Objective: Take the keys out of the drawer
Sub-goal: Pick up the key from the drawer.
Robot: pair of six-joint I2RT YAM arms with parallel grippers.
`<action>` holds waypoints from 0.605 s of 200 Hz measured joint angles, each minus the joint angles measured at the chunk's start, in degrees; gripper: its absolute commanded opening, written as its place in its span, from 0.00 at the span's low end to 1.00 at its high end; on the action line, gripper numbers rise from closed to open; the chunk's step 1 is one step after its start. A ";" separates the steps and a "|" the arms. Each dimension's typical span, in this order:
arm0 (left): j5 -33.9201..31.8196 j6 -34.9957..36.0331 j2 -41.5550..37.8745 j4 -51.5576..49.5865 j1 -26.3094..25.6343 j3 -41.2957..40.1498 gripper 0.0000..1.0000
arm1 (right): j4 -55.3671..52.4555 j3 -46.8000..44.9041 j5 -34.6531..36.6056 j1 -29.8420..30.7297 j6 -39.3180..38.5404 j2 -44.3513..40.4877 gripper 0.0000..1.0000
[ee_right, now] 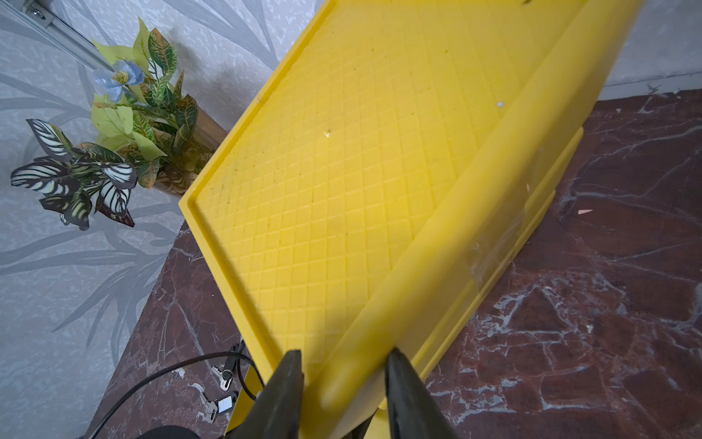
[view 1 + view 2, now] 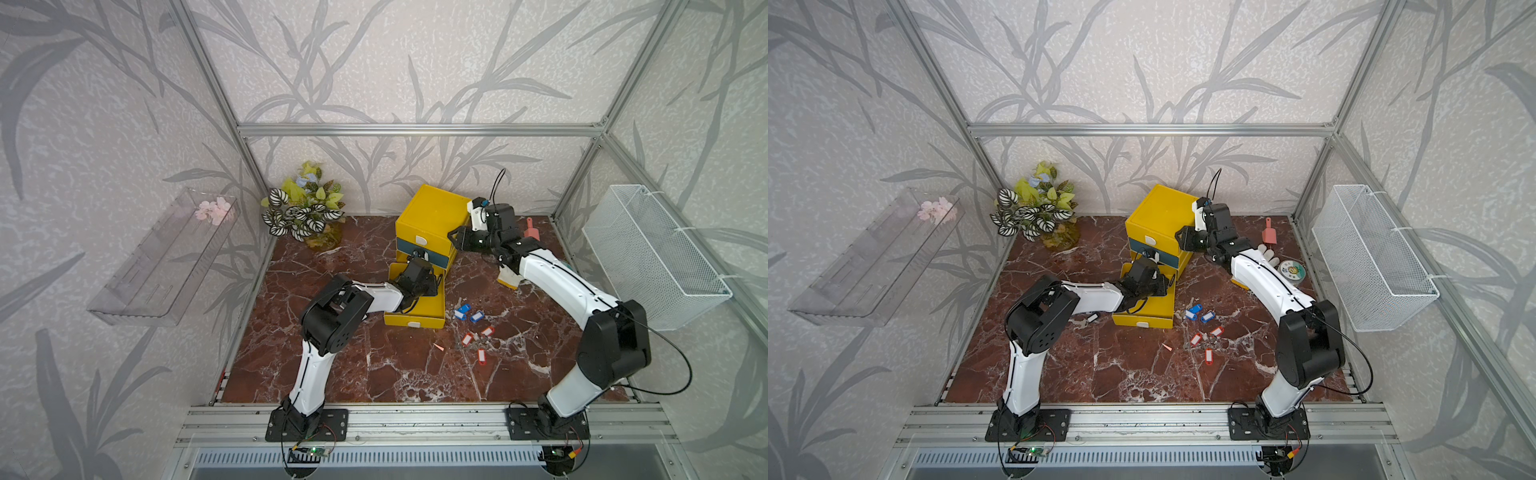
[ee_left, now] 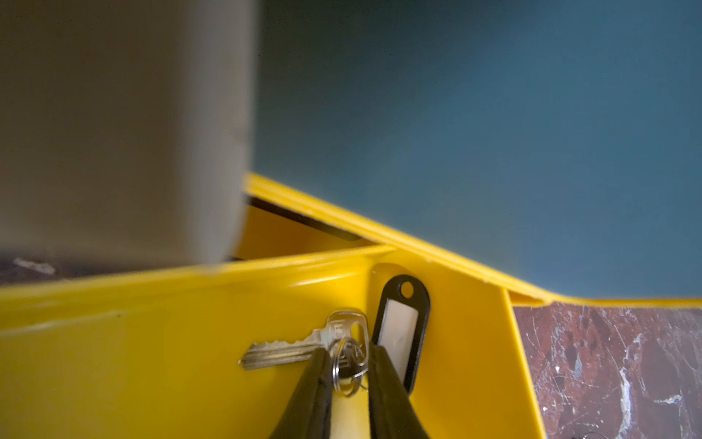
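Observation:
The yellow cabinet [image 2: 430,212] [image 2: 1158,212] has its bottom drawer [image 2: 415,320] [image 2: 1142,321] pulled out. Inside it lie keys: a silver key [image 3: 281,351] on a ring with a black tag [image 3: 402,327]. My left gripper [image 3: 347,353] reaches into the drawer, its fingers still part open on both sides of the ring. Blue-tagged keys [image 2: 465,311] and red-tagged keys [image 2: 478,340] lie on the table right of the drawer. More black-tagged keys [image 2: 1092,318] [image 1: 222,404] lie left of it. My right gripper [image 1: 343,365] [image 2: 455,239] clamps the cabinet's top edge.
A potted plant [image 2: 305,212] stands at the back left. A pink scoop [image 2: 532,230] and a round tin [image 2: 1291,271] lie behind the right arm. A wire basket [image 2: 652,257] hangs on the right wall, a clear shelf [image 2: 162,257] on the left.

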 measured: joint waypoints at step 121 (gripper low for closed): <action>0.20 0.07 1.70 -2.12 -0.59 3.10 0.12 | 0.26 0.02 0.96 -0.42 0.24 0.13 0.38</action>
